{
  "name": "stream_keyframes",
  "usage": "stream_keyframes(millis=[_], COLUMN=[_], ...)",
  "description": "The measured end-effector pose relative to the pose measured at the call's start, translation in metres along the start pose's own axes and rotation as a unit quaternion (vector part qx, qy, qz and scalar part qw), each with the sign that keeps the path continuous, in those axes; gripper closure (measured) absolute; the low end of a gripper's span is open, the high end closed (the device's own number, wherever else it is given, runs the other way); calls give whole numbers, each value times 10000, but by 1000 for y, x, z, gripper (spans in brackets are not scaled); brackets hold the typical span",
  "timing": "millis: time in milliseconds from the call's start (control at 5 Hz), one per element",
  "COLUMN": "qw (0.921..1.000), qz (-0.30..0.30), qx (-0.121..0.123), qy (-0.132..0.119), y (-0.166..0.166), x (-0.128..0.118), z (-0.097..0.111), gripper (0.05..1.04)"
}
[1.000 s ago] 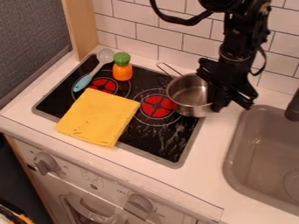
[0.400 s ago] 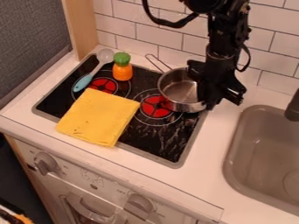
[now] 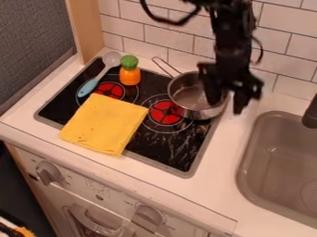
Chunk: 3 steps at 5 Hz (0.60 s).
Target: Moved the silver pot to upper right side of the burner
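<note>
The blurred claw [image 3: 227, 107], apparently spread wide, hides the right rim of the silver pot [image 3: 189, 96] at the stove's [image 3: 164, 152] upper right corner.

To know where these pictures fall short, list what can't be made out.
All in the camera view:
Whether the gripper touches the pot: blurred.
Part of the pot's right rim: behind the gripper.
Stovetop under the yellow cloth: covered by it.
Sink's far right: cut off by the right edge.
</note>
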State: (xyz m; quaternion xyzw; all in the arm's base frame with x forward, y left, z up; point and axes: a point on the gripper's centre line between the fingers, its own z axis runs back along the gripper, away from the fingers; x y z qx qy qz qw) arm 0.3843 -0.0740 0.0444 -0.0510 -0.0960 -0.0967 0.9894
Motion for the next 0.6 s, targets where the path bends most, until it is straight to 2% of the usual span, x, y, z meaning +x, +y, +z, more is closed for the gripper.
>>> stream_keyframes(millis=[200, 400, 600], qw=[9999, 9995, 9990], qz=[13, -112, -182], qx=[120, 231, 242], qy=[-4, 205, 332], y=[3, -1, -4], x=[-1, -10, -21], z=[16, 23, 20], gripper=[73, 75, 82])
